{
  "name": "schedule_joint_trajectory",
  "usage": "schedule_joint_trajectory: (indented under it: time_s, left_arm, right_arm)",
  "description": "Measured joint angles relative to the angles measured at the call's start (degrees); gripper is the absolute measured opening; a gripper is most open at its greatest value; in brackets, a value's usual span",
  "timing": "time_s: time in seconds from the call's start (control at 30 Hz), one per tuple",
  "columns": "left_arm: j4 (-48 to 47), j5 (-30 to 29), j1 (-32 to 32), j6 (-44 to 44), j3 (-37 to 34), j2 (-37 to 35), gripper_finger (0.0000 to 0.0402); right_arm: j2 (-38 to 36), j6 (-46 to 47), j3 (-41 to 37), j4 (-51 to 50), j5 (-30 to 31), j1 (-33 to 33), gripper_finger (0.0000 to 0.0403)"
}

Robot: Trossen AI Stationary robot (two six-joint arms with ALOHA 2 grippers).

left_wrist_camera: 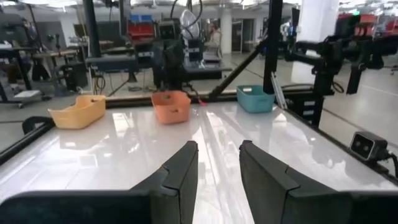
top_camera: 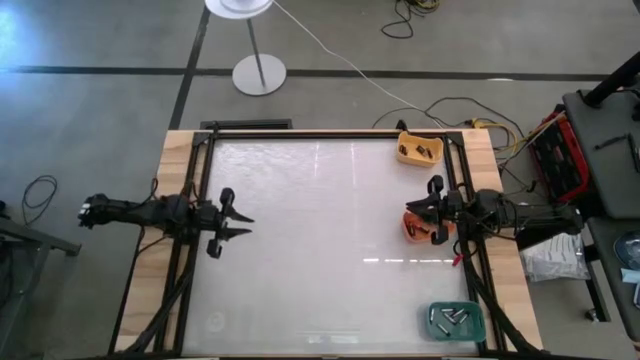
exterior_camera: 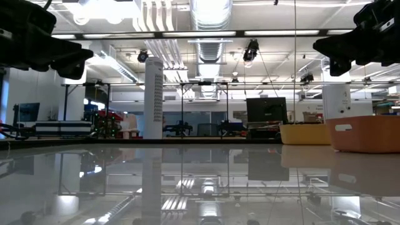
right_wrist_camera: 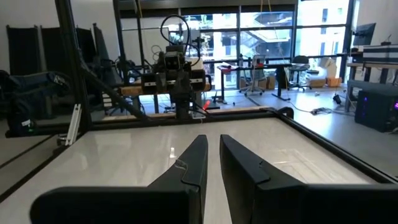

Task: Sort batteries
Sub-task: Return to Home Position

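On my screens the left arm [top_camera: 130,212] and right arm [top_camera: 520,215] are matte black all over, each a chain of blocky links ending in a wider head. The left gripper [top_camera: 243,226] and right gripper [top_camera: 412,222] each carry 2 flat, wedge-shaped black fingers [left_wrist_camera: 180,177] with bevelled edges, set on a broad black crossbar [left_wrist_camera: 74,208] with rounded corners.

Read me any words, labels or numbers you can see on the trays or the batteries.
None can be read.
The batteries in the yellow tray and the teal tray are too small to show any print.
The orange tray shows no lettering.
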Motion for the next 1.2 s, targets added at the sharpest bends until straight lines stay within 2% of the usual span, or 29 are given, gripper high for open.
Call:
schedule_joint_trajectory:
  time_s: [1.2]
  left_arm:
    - [0.0,-0.1,0.0,0.0,0.4,4.9,0.0100]
  right_arm:
    - [0.0,0.0,0.0,0.0,0.0,0.0,0.0034]
